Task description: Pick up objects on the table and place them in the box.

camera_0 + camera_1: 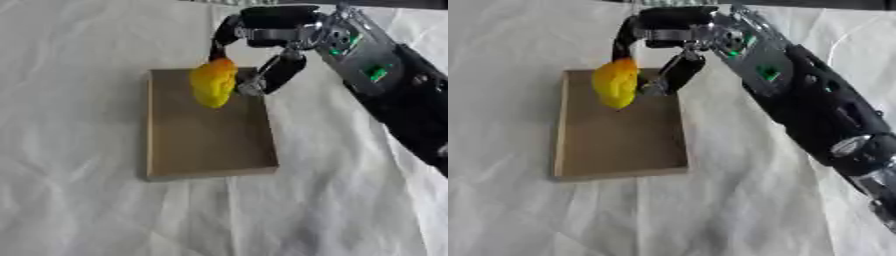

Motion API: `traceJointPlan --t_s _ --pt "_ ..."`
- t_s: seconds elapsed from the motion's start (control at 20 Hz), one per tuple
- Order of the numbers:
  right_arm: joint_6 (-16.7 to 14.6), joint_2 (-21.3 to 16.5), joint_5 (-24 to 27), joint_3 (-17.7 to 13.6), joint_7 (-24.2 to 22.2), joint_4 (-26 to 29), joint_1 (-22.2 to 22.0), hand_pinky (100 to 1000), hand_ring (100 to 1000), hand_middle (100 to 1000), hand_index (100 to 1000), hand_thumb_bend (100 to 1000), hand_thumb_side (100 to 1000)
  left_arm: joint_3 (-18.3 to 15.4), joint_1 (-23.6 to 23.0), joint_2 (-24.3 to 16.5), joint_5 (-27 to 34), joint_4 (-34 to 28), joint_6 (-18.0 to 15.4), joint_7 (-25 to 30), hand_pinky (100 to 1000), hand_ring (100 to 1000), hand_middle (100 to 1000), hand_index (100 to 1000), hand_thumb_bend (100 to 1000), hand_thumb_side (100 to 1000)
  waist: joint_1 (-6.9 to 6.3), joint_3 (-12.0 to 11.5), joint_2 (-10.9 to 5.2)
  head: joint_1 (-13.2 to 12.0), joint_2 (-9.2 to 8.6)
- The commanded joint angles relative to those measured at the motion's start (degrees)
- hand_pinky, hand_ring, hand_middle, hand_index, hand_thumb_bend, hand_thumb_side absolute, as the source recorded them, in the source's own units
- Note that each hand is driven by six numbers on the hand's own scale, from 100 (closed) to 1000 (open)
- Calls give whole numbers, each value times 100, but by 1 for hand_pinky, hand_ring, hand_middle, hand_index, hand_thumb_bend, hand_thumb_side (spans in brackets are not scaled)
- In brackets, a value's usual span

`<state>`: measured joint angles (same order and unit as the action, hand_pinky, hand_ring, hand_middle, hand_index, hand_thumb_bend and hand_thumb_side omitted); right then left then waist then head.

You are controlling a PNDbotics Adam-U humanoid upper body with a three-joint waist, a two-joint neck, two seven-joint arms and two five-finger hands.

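The desk (79,210) is covered with a creased white cloth; its near part carries nothing but folds. Toward the middle lies a shallow tan box (208,145), open at the top, its long sides running from near to far. Its near wall shows as a pale strip; the floor inside is bare.

The right arm (815,115) enters from the right edge, black with silver joints and green lights on the forearm, and slants up and leftward toward the far side of the desk. At the wrist it turns, so that the right hand (267,55) reaches nearly level leftward over the far end of the box. The fingers (223,37) curl down on the far-left side of a yellow object (213,82) and the thumb (282,72) closes in from the right, so the hand is clamped on it. The object is rounded, yellow shading to orange at its top, tapering downward. It hangs above the far end of the box, clear of the floor as far as can be seen.

The left hand shows in neither view.
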<state>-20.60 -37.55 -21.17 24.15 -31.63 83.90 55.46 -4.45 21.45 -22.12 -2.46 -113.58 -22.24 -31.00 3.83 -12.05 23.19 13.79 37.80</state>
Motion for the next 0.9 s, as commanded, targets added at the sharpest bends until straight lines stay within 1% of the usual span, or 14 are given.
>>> traceJointPlan --t_s 0.05,0.15,0.2,0.25,0.3,0.45,0.5,0.65,0.7,0.75,0.9 --pt "-218 -25 -227 -62 -5 -119 130 865 858 686 810 100 100 -11 48 -70 38 -101 5 30 878 794 775 819 369 500 -35 -5 -128 18 52" --pt "-389 -8 -370 -67 -61 -134 136 891 931 784 885 100 115 -9 45 -63 38 -101 10 37 878 794 775 820 368 500 -39 -5 -124 16 60" --pt "-489 -1 -431 -77 -98 -140 138 919 985 833 916 100 173 -9 43 -61 37 -101 11 38 878 794 775 820 369 500 -40 -4 -122 13 67" --pt "-586 11 -470 -97 -147 -153 140 936 1000 859 930 100 217 -9 41 -59 38 -101 13 40 879 794 776 820 369 500 -41 -3 -121 8 75" --pt "-668 19 -489 -133 -196 -167 150 953 1000 882 941 100 237 -10 40 -58 38 -101 15 41 879 794 776 820 370 500 -41 0 -120 2 79" --pt "-834 16 -529 -244 -319 -156 179 976 1000 910 970 100 331 -10 36 -54 38 -101 18 50 879 794 776 822 371 500 -34 8 -121 -10 89" --pt "-872 13 -499 -266 -361 -138 180 981 1000 912 976 100 346 -12 35 -54 37 -101 19 52 879 794 776 822 371 500 -30 10 -122 -15 91" --pt "-899 -16 -347 -327 -491 -74 173 980 1000 911 979 100 352 -16 29 -51 36 -101 21 55 879 795 776 822 371 500 -22 13 -126 -28 88" --pt "-877 -25 -295 -355 -501 -46 166 976 1000 902 977 100 341 -18 26 -50 35 -101 24 54 879 795 777 822 370 501 -20 15 -128 -29 83" --pt "-839 -40 -250 -392 -496 -13 158 969 1000 896 973 100 306 -20 25 -50 34 -101 25 52 879 795 777 822 370 500 -18 18 -128 -33 79" --pt "-647 -172 -183 -579 -373 165 80 953 1000 884 965 100 259 -28 22 -59 26 -101 27 45 879 795 777 822 370 501 -8 35 -126 -55 70"
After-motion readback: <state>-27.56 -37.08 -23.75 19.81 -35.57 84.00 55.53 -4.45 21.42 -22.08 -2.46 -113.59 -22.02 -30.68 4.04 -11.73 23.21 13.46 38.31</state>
